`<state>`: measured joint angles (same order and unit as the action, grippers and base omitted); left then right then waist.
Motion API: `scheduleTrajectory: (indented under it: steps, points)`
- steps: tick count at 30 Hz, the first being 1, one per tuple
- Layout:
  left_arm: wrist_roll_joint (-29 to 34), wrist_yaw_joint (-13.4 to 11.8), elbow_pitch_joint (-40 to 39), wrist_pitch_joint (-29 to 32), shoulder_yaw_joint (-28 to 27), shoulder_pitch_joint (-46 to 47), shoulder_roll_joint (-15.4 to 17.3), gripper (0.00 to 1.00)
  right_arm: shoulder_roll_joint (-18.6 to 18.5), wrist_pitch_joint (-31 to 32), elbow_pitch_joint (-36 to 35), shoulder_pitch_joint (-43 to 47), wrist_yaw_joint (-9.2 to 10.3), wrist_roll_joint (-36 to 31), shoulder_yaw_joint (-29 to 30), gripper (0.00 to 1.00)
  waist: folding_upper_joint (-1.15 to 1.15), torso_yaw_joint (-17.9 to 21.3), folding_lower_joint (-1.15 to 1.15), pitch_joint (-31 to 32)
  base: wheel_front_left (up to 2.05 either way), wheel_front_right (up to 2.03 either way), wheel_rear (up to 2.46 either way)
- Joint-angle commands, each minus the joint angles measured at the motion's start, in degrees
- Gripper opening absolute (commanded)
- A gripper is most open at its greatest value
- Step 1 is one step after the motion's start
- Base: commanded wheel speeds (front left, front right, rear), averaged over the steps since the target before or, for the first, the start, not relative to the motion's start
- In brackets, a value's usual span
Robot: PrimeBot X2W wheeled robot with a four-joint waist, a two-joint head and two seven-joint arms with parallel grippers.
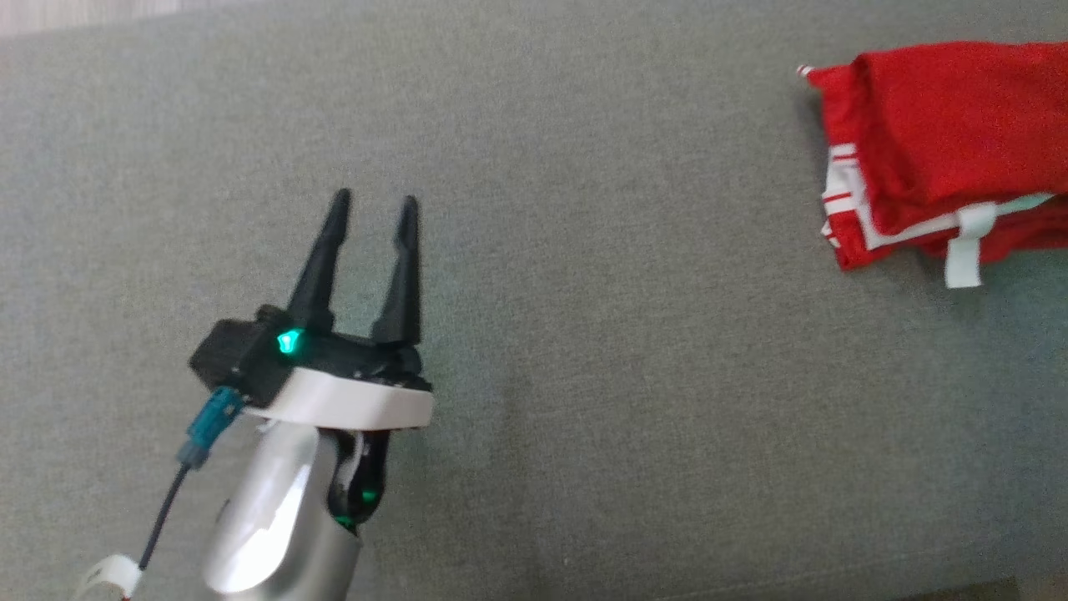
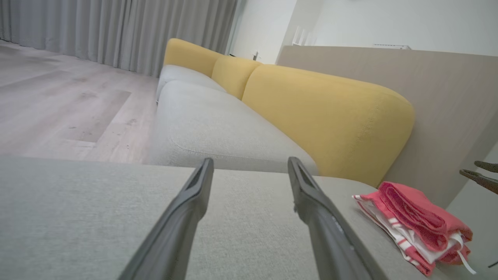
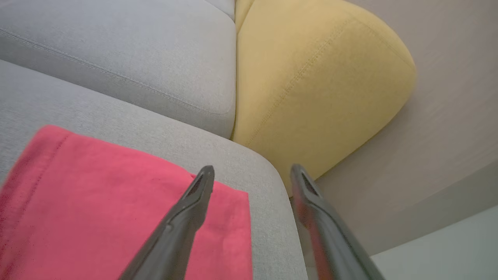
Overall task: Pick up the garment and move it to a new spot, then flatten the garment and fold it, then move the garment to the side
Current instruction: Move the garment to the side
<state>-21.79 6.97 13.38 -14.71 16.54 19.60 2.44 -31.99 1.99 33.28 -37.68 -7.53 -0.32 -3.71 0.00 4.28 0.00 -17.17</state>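
Observation:
The garment is red with white stripes and a white tie, folded into a compact stack at the far right of the grey cushion. From the left wrist it lies low on the right as the garment. My left gripper hovers open and empty over the cushion's left part, well apart from the fabric; its fingers frame bare upholstery. My right gripper stands open just above the garment, near its far corner, with nothing between the fingers. The right gripper's tips also peek in at the right edge.
A yellow backrest and a second grey seat lie beyond the cushion's end. A beige wall panel stands close behind the garment's corner. Wooden floor and grey curtains lie to the left.

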Motion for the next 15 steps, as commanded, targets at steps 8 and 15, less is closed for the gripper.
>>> scheduleTrajectory:
  steps: [8,15]
  points:
    - [0.41,-0.77,-1.16,-0.29,-6.64,-2.31,0.43,1.00,4.23,-0.94,-7.42,-0.50,0.04,2.24,-5.89,1.00,0.00,0.02,0.00,7.20,0.00,0.00,0.00]
    - [-0.28,-0.90,-1.14,-0.29,-8.95,-5.70,0.43,1.00,11.64,-2.18,-14.25,3.63,0.04,6.50,-6.11,1.00,0.00,-1.44,0.00,11.55,0.00,0.00,0.00]
